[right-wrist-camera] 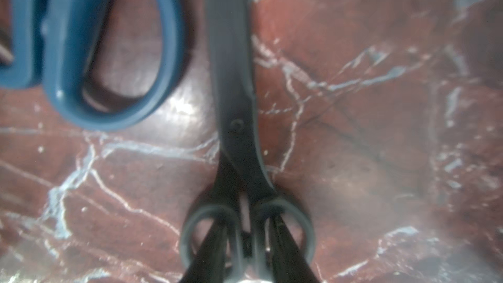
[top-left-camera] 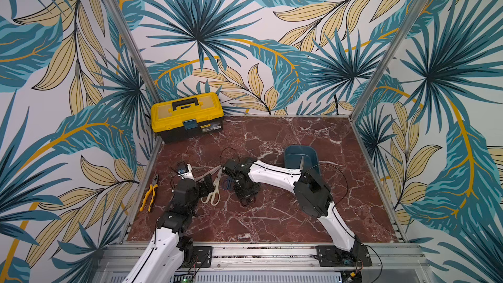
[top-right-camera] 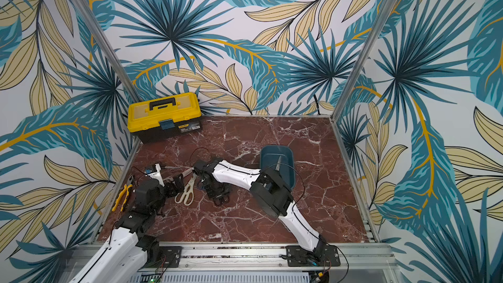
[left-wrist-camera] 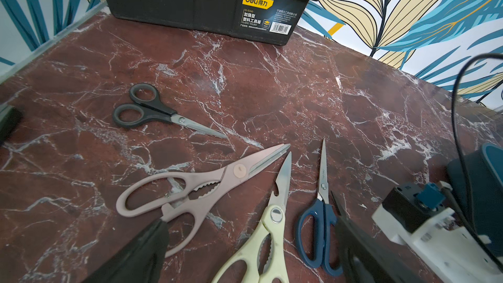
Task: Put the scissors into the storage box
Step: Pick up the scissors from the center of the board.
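teal storage box [top-left-camera: 294, 155], yellow-black toolbox [top-left-camera: 187, 117], blue-handled scissors [left-wrist-camera: 323, 208]

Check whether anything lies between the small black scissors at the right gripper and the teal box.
Nothing visible. Only bare red marble tabletop shows between the small black scissors at the right gripper and the dark teal plastic storage box, though the white right forearm hides part of it.

Both top views are bright and even, with diffuse light from above. I see only soft shadows on the red-brown marble tabletop [top-left-camera: 272, 213]. Wide-angle distortion bends the aluminium corner posts [top-left-camera: 128, 36] near the edges. The left wrist view is sharp mid-frame, and the label on the yellow-and-black plastic toolbox [left-wrist-camera: 266, 14] is readable. The right wrist view is dimmer and out of focus throughout. The blue plastic scissor handle [right-wrist-camera: 109, 115] and black steel scissors [right-wrist-camera: 234, 91] are smeared, with a white glare patch between them.
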Controlling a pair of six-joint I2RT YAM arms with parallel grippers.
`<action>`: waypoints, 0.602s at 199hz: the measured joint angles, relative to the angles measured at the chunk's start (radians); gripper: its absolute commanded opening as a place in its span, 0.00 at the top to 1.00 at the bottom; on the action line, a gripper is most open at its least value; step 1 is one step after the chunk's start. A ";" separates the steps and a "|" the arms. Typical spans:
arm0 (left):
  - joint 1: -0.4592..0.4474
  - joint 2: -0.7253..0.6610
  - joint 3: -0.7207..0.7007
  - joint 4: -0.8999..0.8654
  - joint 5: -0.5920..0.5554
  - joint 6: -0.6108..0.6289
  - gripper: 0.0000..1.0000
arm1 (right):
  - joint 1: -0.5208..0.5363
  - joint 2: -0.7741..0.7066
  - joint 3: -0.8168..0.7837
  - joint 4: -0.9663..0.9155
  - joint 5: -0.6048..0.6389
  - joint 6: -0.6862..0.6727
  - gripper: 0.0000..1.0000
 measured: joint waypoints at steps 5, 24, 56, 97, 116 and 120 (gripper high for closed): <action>0.000 0.000 0.000 0.000 0.000 0.000 0.00 | 0.002 0.005 0.009 -0.009 0.006 -0.003 0.79; 0.000 0.000 0.000 0.001 0.000 0.000 0.00 | 0.007 0.011 0.022 -0.022 0.024 -0.007 0.83; 0.000 0.000 0.000 0.006 0.000 0.000 0.00 | 0.007 0.011 0.023 -0.026 0.034 -0.014 0.89; 0.000 -0.014 0.000 0.004 0.004 0.002 0.00 | 0.003 0.000 0.010 -0.013 0.029 -0.060 0.94; 0.000 -0.039 0.000 0.003 0.030 0.021 0.03 | -0.003 -0.020 -0.001 -0.005 0.028 -0.072 0.95; 0.000 -0.042 0.000 0.005 0.039 0.031 0.04 | -0.005 -0.027 -0.003 -0.002 0.027 -0.075 0.95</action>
